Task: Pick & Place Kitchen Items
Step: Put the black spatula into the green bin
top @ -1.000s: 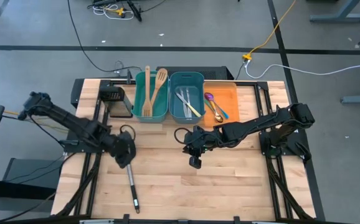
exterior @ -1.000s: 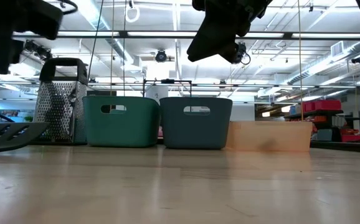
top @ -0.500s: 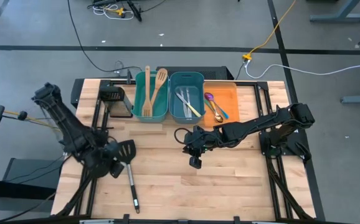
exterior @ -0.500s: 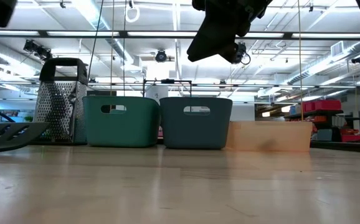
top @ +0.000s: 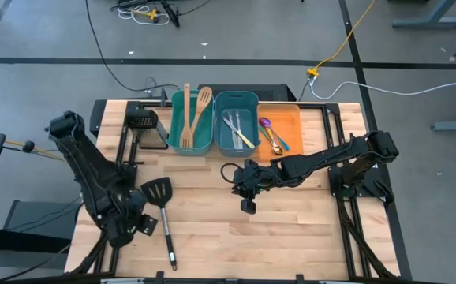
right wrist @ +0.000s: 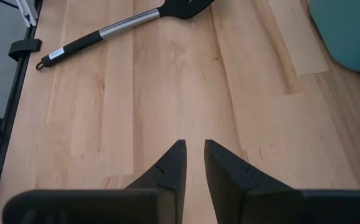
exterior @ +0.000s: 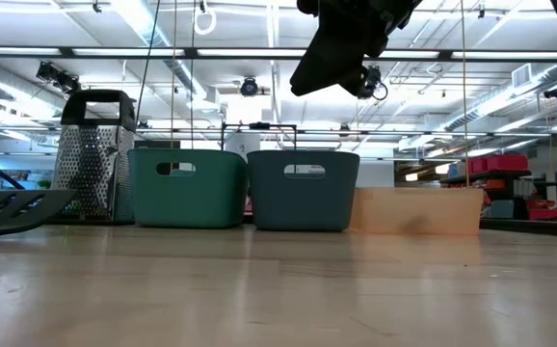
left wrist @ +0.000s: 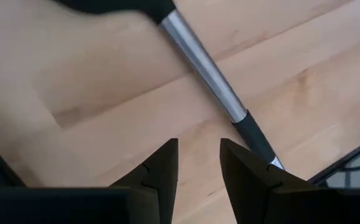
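The left gripper (left wrist: 197,163), jaws slightly parted and empty, hangs just beside the black turner (top: 163,215) lying flat on the table (top: 291,229); its blade is cut off in the wrist view. The right gripper (right wrist: 194,163), likewise narrowly parted, hovers mid-table.

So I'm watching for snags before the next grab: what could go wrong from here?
The black turner lies loose on the table, apart from the left tool, whose fingers stand only narrowly apart; a grab might nudge its handle rather than straddle it. The handle end sits near the table's front edge, so a push could slide it off.
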Controlling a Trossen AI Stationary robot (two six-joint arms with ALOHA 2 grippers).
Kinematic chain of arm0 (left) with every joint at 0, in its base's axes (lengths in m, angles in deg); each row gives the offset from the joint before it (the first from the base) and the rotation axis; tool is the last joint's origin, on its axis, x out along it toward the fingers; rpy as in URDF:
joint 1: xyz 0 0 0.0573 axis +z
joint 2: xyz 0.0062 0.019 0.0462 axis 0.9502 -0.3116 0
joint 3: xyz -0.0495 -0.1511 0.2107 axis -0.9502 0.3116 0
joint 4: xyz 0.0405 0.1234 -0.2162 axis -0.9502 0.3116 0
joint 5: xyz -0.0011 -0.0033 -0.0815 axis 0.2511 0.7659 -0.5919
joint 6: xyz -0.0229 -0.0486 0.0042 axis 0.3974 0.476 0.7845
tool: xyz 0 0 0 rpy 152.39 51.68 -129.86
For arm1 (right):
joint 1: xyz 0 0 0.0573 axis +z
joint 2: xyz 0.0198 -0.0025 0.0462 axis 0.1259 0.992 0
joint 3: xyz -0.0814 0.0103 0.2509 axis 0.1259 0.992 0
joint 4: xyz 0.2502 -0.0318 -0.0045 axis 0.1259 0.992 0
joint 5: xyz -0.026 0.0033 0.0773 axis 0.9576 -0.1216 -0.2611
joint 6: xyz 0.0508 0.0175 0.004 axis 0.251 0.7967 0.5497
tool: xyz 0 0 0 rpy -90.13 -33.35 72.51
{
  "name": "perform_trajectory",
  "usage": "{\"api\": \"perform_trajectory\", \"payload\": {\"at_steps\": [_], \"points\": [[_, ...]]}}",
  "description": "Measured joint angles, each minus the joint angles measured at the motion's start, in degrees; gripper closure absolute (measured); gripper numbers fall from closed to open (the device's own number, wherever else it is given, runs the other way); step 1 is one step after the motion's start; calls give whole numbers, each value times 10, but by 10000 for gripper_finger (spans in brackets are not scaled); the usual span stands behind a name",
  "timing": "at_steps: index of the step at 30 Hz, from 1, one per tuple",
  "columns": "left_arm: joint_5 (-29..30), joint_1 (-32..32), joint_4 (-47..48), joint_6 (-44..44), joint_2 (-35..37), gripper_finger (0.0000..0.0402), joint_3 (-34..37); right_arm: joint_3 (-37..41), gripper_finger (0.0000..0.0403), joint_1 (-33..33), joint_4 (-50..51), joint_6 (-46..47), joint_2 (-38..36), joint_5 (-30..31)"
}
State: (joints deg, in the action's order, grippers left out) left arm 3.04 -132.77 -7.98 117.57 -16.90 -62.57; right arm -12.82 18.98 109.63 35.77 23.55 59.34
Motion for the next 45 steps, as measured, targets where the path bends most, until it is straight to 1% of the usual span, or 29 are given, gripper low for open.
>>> {"api": "perform_trajectory", "payload": {"at_steps": [4,8,16,20,25,34,41,44,45], "points": [[-14,-1,-19,24,-29,278,0,0,334,0,0,0,0,0],[-6,6,-32,25,-55,278,0,0,334,0,0,-3,0,0],[4,51,-79,26,-99,278,0,0,334,0,-1,-21,0,0],[-6,72,-84,26,-116,278,0,0,334,0,0,-20,0,0],[-18,94,-94,26,-120,278,0,0,334,0,3,-15,0,0],[-17,123,-90,18,-120,278,0,0,334,8,3,-14,0,0],[-60,138,-88,17,-124,278,0,0,334,23,2,-10,0,0],[-59,139,-83,17,-125,278,0,0,334,27,2,-10,0,0],[-49,141,-84,17,-127,278,0,0,334,27,2,-10,0,0]]}}
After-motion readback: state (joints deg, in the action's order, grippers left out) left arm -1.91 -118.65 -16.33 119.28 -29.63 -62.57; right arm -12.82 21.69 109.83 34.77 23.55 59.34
